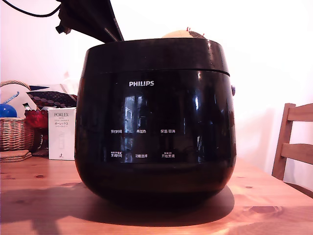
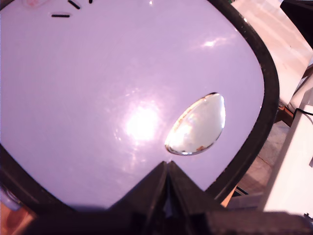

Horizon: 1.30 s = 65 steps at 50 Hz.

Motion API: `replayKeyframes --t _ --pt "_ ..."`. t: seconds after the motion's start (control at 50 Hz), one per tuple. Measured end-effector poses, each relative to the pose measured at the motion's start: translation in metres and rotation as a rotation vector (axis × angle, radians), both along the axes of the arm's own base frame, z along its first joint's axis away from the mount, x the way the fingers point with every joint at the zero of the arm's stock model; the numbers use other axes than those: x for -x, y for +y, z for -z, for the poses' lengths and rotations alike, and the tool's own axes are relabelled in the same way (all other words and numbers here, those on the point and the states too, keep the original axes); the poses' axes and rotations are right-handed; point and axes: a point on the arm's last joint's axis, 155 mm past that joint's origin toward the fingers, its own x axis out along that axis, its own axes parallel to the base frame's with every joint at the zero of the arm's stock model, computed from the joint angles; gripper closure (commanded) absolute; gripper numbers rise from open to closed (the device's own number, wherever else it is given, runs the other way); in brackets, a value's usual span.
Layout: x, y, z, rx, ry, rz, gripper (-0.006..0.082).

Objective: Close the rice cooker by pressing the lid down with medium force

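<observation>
My gripper [image 2: 166, 169], fingers pressed together, rests tip-first on the lid [image 2: 122, 88] directly below it. The lid already looks seated on the rice cooker [image 1: 155, 122]. Best: push straight down near centre, steady, not sliding on the gloss.

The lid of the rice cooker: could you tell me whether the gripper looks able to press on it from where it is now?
Probably yes: the gripper, fingers together, sits right at the lid, with nothing between them. The rice cooker already looks shut.
</observation>
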Motion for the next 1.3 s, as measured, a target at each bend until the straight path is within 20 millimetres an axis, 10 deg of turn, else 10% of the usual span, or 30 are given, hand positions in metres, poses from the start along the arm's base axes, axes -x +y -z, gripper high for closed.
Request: replayKeyframes --t 0.62,0.92,1.3 --pt "-0.034 -0.011 -0.017 0.075 -0.189 -0.035 0.0788" --pt "-0.042 -0.021 -0.077 0.222 -0.373 -0.024 0.0788" --pt "-0.066 0.038 -0.115 0.205 -0.505 -0.210 0.0788"
